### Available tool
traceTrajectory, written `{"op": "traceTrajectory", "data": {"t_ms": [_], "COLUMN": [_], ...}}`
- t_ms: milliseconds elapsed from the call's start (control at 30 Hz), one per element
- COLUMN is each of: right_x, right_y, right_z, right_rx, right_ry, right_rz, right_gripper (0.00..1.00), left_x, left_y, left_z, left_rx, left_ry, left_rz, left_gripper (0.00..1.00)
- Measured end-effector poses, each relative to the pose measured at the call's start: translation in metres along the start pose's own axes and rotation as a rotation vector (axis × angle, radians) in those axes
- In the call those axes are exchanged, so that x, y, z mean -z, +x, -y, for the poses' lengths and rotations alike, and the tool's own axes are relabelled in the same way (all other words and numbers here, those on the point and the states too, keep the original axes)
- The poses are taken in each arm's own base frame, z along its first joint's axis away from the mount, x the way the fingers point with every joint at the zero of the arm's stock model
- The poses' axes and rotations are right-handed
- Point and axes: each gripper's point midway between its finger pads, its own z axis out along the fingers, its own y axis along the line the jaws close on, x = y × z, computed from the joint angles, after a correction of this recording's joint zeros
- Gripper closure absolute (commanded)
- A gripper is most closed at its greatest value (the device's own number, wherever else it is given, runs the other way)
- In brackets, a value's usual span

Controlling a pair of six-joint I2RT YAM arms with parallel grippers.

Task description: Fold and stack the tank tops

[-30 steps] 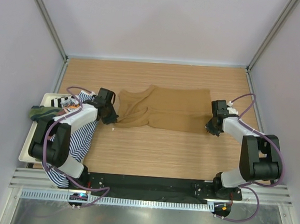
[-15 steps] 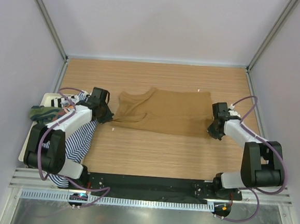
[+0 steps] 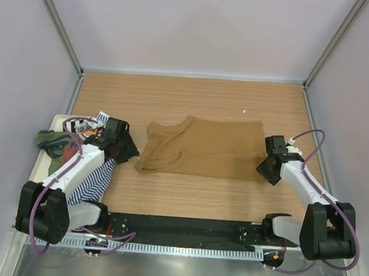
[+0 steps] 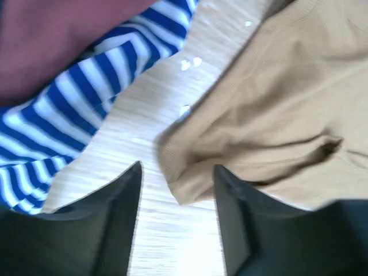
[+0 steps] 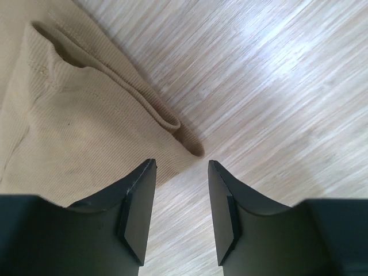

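Left pincer (image 4: pixel 177 168) and right pincer (image 5: pixel 181 163) both stand released at opposite ends of the seemingly doubled tan tank top (image 3: pixel 203 147).

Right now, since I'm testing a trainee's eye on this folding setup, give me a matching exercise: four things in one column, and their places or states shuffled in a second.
Things
1. tan top
2. striped top
3. green top
4. right gripper

Places or states
A. open, just off a cloth corner
B. bunched at the far left, on the white tray
C. spread in the middle of the table
D. lying under the left arm

Pairs: 1-C, 2-D, 3-B, 4-A
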Motion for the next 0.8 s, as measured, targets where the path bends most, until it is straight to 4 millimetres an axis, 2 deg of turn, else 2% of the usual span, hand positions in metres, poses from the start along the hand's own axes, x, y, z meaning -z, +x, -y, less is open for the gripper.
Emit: {"op": "traceTrajectory", "data": {"t_ms": [67, 167, 300, 400, 500, 567, 667, 800], "right_x": [0.005, 0.01, 0.017, 0.024, 0.031, 0.033, 0.035, 0.033], "right_y": [-0.003, -0.008, -0.02, -0.035, -0.055, -0.07, -0.093, -0.114], "right_z": [0.003, 0.005, -0.001, -0.014, -0.033, -0.049, -0.071, -0.095], "right_rx": [-0.005, -0.013, -0.008, 0.005, 0.028, 0.041, 0.053, 0.056], "right_ry": [-0.002, 0.0, -0.016, -0.056, -0.109, -0.139, -0.172, -0.229], "right_rz": [0.02, 0.046, 0.076, 0.113, 0.155, 0.18, 0.214, 0.247], "right_gripper": [0.52, 0.53, 0.58, 0.53, 0.44, 0.29, 0.28, 0.35], "left_x": [0.002, 0.003, 0.003, -0.001, -0.01, -0.015, -0.025, -0.044], "left_y": [0.002, 0.002, -0.005, -0.021, -0.041, -0.053, -0.074, -0.099], "left_z": [-0.005, -0.01, -0.004, 0.017, 0.045, 0.066, 0.097, 0.123], "left_rx": [-0.003, -0.013, -0.018, -0.039, -0.065, -0.092, -0.123, -0.139], "left_ry": [-0.015, -0.04, -0.035, -0.013, 0.023, 0.054, 0.085, 0.09], "left_rz": [0.001, 0.007, 0.011, 0.013, 0.024, 0.03, 0.053, 0.074], "left_gripper": [0.39, 0.38, 0.39, 0.4, 0.38, 0.37, 0.36, 0.39]}}
